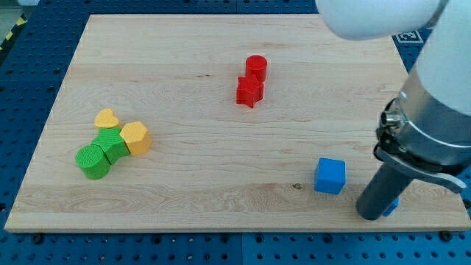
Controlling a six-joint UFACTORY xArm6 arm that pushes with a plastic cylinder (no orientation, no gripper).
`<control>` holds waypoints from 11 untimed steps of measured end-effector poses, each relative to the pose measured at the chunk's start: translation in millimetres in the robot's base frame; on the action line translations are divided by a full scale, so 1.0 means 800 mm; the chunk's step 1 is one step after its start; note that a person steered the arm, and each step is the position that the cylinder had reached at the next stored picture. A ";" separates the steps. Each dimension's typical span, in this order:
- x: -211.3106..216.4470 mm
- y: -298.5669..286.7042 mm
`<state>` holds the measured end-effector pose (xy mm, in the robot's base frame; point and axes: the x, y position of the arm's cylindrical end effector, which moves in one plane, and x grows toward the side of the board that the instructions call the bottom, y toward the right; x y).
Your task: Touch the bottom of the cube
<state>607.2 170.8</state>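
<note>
Blue cube [330, 176] sits near the wooden board's [191, 199] bottom edge, towards the view's right. My tip [370, 214] (a bare rod, with no pincer to open or close) rests just right of the cube and slightly lower, apart from it. Another blue block [392, 205] peeks out behind the rod, shape unclear.

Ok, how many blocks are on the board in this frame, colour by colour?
Red: 2, red cylinder and red star
Yellow: 2, yellow heart and yellow hexagon
Green: 2, green cylinder and green block
Blue: 2, blue cube and blue block mostly hidden behind my tip
Total: 8
</note>
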 end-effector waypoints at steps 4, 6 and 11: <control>-0.007 0.028; 0.004 -0.053; -0.050 -0.118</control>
